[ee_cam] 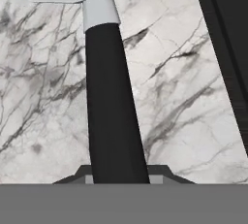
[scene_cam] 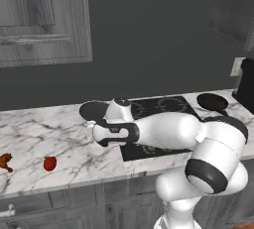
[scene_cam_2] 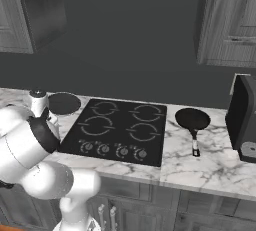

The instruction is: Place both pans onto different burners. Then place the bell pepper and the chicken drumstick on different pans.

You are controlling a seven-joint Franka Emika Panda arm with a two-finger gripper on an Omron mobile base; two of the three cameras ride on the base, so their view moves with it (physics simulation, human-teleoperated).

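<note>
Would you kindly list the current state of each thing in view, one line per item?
Gripper: shut on the left pan's handle.
Left pan: on the counter left of the cooktop, off the burners.
Right pan: on the counter right of the cooktop, empty.
Cooktop: all burners bare.
Bell pepper: lying on the counter.
Chicken drumstick: lying on the counter, left of the pepper.

Glossy white arm (scene_cam: 173,131), dark joint bands
</note>
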